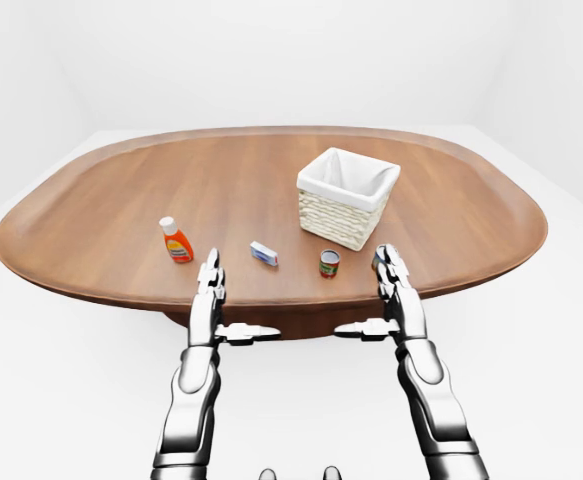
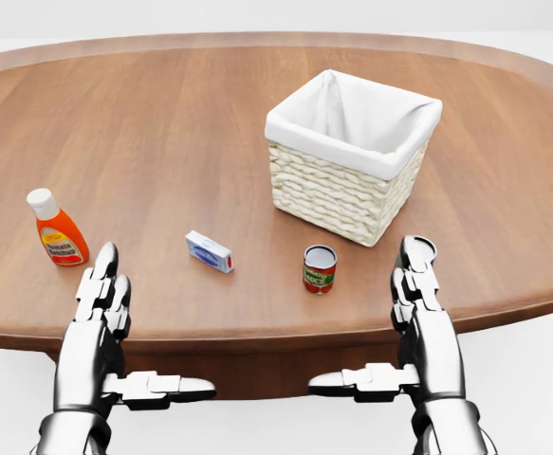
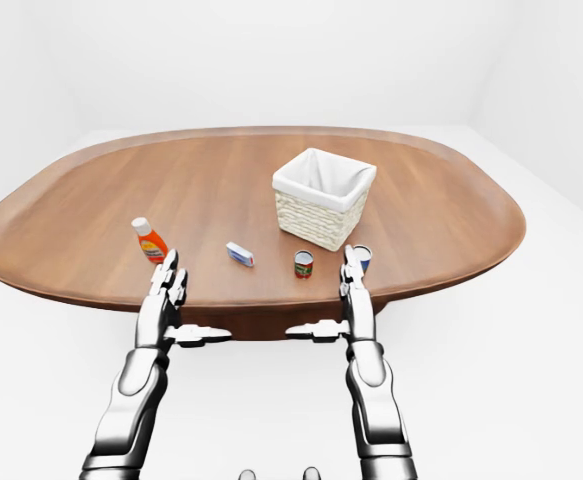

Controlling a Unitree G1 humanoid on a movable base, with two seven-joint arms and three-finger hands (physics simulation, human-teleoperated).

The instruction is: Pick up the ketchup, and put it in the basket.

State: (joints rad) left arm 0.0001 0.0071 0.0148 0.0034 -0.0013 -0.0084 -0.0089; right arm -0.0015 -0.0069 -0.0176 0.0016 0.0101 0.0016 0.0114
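The ketchup (image 2: 58, 232), an orange-red bottle with a white cap, stands upright near the left of the brown oval table (image 2: 162, 123) in the head view. A woven basket (image 2: 333, 194) with a white liner stands right of the middle. My left hand (image 2: 124, 327) is open at the table's bottom edge, just below and right of the ketchup and not touching it. My right hand (image 2: 409, 322) is also open, at the bottom edge below the basket, holding nothing.
A small blue-and-white box (image 2: 209, 251) lies between the ketchup and a red-and-green can (image 2: 320, 268). A second can (image 3: 362, 257) shows partly behind my right fingers. White floor surrounds the table.
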